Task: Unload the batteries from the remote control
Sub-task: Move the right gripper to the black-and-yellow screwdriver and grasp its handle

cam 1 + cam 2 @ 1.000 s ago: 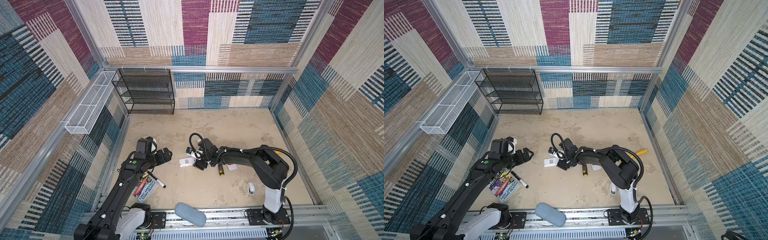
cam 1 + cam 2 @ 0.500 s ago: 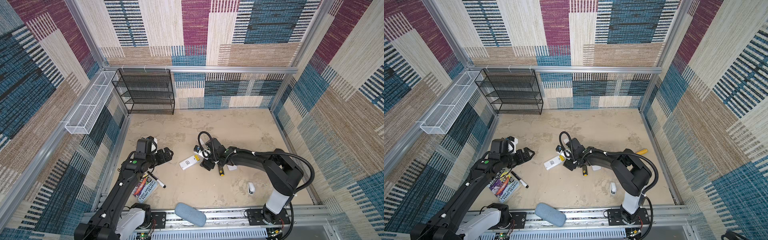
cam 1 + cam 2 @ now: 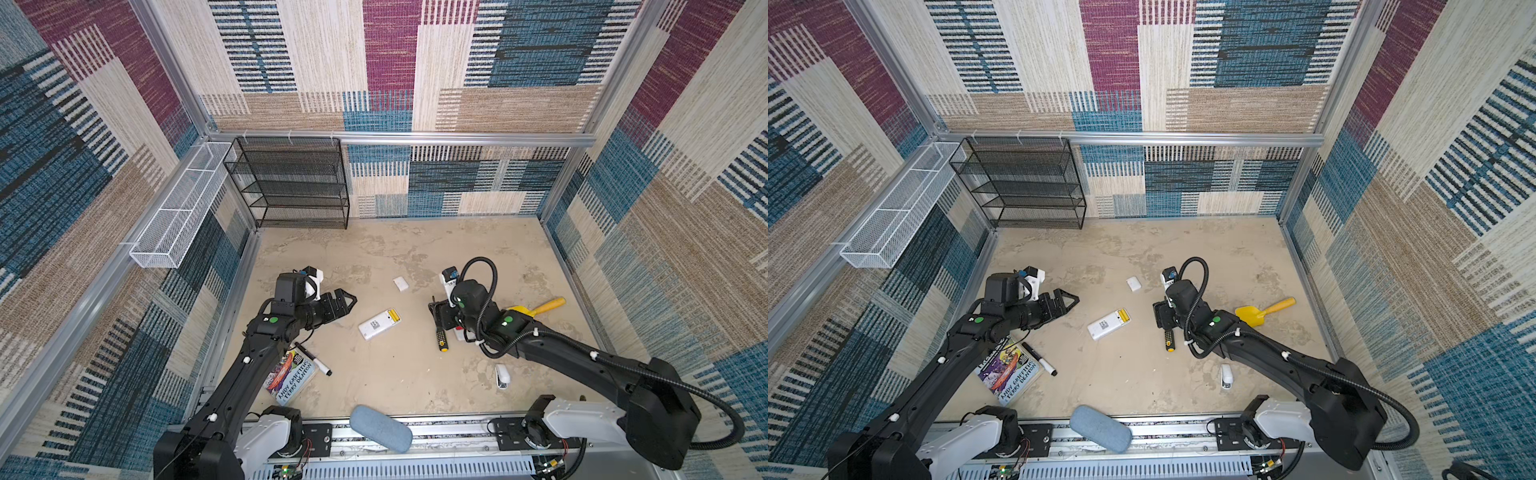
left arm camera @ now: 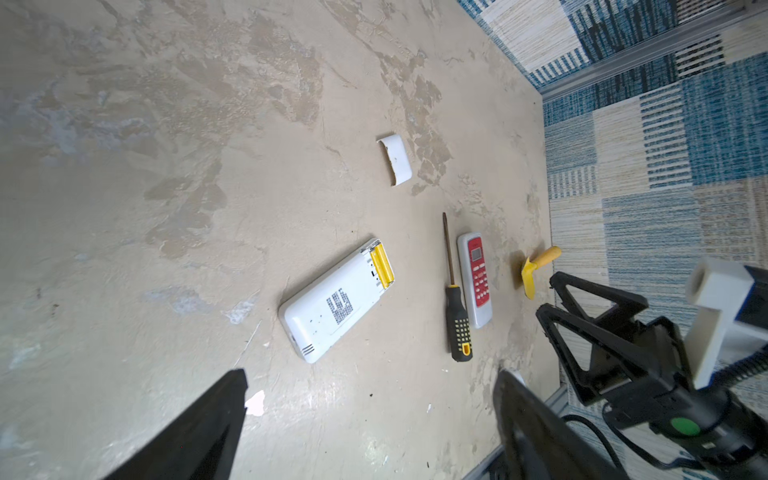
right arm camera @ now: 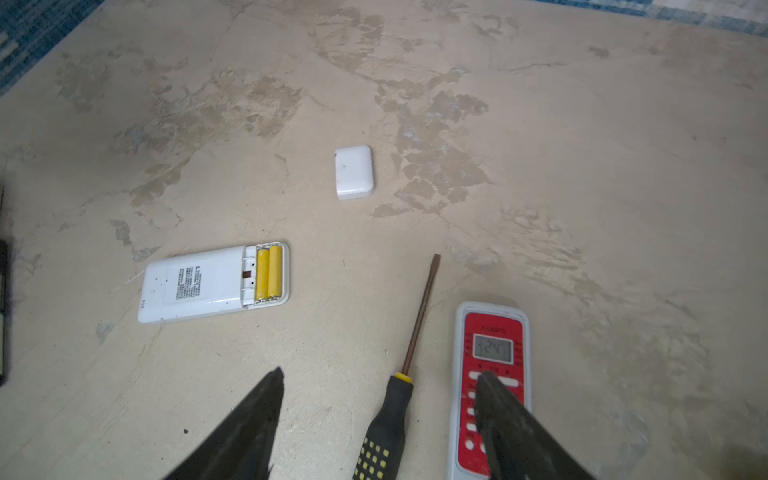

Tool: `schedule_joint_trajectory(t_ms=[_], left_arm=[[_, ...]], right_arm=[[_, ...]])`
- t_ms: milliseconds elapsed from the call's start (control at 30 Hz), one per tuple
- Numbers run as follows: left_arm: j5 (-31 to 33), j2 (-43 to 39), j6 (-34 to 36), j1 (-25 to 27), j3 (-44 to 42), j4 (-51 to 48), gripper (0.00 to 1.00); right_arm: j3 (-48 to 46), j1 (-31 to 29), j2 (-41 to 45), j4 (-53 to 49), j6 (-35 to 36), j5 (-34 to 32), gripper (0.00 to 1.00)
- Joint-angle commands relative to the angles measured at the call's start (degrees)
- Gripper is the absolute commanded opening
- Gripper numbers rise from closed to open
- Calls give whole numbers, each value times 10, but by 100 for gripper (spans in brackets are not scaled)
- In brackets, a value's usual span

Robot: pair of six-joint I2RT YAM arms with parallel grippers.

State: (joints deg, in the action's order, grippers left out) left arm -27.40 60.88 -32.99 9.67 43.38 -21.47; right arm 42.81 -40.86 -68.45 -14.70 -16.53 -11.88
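Backing off from the white remote (image 5: 199,282), my right claw (image 5: 380,374) now hangs with jaws apart and empty over the screwdriver (image 5: 386,428) beside the red remote (image 5: 492,349); my left claw (image 4: 372,376) waits wide, holding nothing. Farther out on the table (image 5: 582,166), two yellow batteries (image 5: 268,272) sit in the white remote's open bay. Beyond, its cover (image 5: 353,171) lies loose. Opening is done; I judge pulling the batteries remains.

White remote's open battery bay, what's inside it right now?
Two yellow batteries lie side by side in the open bay of the white remote. Whatever sits beneath them is covered. A loose white cover lies apart.
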Motion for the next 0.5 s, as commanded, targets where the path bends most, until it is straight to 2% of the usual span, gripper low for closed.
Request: schedule_joint_trajectory(t_ms=[0,233,467], left_arm=[[-27,7,-21,6,1,42,95],[-25,33,-38,29,11,64,94],[-22,55,-52,48,18,89,94]], right_arm=[[-21,-1,34,-39,-108,-16,72],[-80,-1,31,-16,-148,70,57],[-109,-2,-8,25,-170,85,57]])
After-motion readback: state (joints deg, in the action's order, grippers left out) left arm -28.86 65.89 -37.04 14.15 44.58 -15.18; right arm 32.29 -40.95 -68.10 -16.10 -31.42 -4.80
